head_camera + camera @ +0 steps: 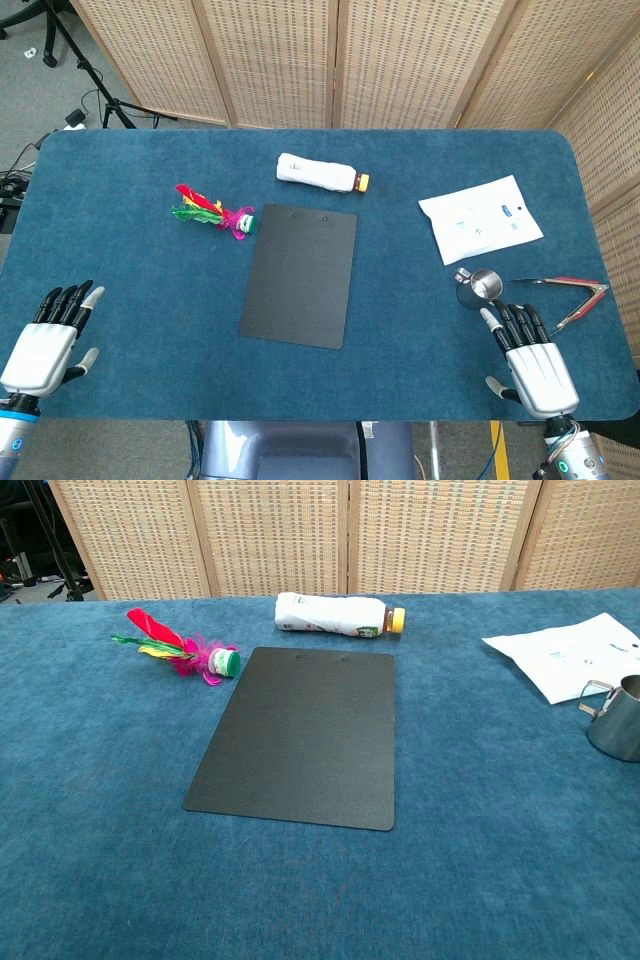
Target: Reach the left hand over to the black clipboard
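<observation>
Black clipboard (pixel 300 274), a thin, stiff, flat board judged light and smooth, is seen lying flush at the middle of the blue-carpeted table (pixel 140 300), so an overhanging-free long edge would be favoured by the empty, spread-fingered left hand (pixel 45 345) resting near the table's front left corner.

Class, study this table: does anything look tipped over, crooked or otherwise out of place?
Yes. The white plastic bottle with a yellow cap lies on its side beyond the flat black clipboard, which sits slightly skewed to the table edge. Nothing looks spilled.

One clipboard (pixel 299 274), bottle (pixel 320 173), shuttlecock (pixel 213 212), packet (pixel 480 218), cup (pixel 483 287), tongs (pixel 573 297).
</observation>
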You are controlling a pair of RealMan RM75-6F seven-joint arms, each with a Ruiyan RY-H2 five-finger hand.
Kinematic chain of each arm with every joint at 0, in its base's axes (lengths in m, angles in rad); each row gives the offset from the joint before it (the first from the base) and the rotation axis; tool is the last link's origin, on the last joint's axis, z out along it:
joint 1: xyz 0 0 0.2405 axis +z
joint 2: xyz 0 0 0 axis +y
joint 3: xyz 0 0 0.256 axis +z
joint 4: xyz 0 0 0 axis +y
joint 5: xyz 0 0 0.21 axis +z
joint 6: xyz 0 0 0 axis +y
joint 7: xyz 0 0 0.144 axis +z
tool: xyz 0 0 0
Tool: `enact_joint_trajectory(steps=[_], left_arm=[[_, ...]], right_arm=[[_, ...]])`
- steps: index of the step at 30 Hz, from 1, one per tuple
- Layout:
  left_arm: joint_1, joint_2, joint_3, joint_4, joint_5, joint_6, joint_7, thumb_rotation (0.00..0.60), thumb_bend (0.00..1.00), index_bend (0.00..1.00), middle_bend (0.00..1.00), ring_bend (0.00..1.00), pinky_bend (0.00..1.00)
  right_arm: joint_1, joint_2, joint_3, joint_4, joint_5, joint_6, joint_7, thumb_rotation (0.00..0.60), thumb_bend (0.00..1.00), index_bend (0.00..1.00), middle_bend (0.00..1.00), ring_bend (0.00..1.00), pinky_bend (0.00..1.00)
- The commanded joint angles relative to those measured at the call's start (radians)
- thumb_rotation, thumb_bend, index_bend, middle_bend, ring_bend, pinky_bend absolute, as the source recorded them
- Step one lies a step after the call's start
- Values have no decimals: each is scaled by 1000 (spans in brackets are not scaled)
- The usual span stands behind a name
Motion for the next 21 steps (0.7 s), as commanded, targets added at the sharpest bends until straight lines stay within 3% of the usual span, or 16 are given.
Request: enact_joint_trajectory(steps=[1,21], left_arm=[[0,0,1,0,0,-1,0,600,323,0,0,0,0],[-1,0,0,2,1,-1,-2,600,325,0,0,0,0]], right_arm=[[0,0,0,0,1,0,0,600,183,0,0,0,0],[-2,2,2,-3,-4,6,3,600,182,0,0,0,0]])
